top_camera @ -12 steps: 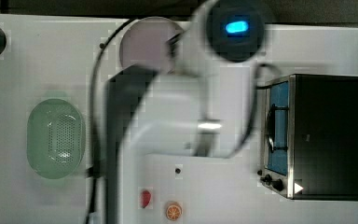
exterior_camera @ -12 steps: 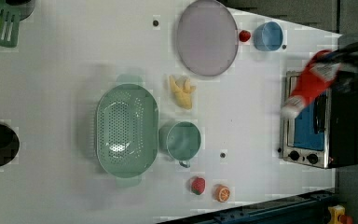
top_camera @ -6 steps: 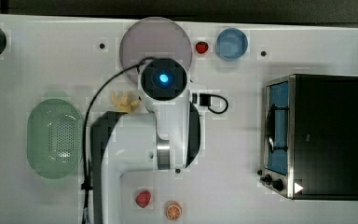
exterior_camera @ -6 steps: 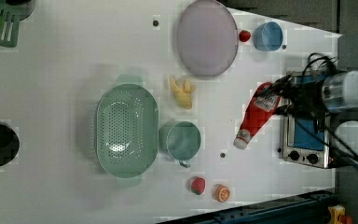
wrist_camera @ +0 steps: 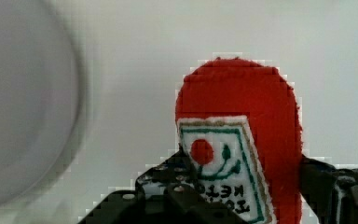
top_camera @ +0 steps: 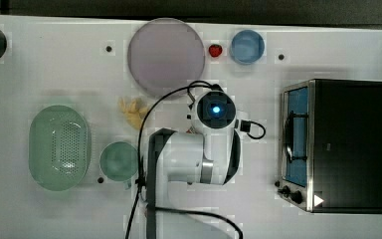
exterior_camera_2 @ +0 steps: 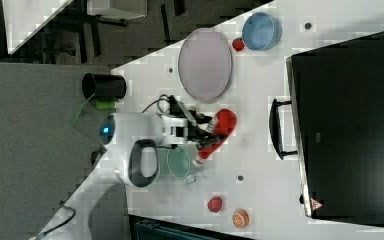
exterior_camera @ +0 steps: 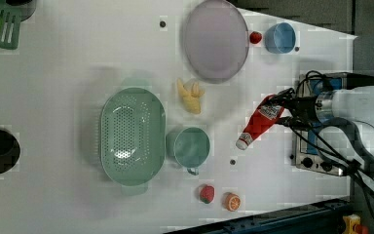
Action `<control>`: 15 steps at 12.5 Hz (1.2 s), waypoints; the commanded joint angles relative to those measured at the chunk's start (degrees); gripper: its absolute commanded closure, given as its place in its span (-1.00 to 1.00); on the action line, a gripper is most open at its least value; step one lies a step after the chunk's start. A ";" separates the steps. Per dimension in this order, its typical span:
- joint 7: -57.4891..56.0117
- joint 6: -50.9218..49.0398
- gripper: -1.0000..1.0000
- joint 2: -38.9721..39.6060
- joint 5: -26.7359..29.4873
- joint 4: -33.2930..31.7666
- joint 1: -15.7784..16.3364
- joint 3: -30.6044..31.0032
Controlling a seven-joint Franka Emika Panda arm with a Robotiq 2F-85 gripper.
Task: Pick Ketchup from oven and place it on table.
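Holding one slim red ketchup squeeze bottle (exterior_camera: 259,122), the end effector (exterior_camera: 283,108) grips its base.
One black toaster oven (exterior_camera: 321,146) sits right in the left view; bottle hangs over the white tabletop (exterior_camera: 68,63).

Grey carpet floor (exterior_camera_2: 25,150) at the right view's left; dark floor w/ furniture legs (exterior_camera_2: 95,35) by second white tabletop (exterior_camera_2: 27,17).

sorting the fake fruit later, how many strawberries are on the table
2. One strawberry lies between the purple plate and the blue bowl. The other strawberry lies beside the orange slice. The arm may hide more.
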 commanded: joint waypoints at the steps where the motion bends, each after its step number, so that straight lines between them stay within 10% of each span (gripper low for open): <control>1: -1.35 5.85 -0.38 6.07 0.72 -0.73 0.24 0.40; 4: -1.22 9.33 -1.00 5.92 0.79 -0.48 0.29 0.46; 15: -0.60 -19.05 -1.00 -11.13 0.78 19.95 0.24 0.33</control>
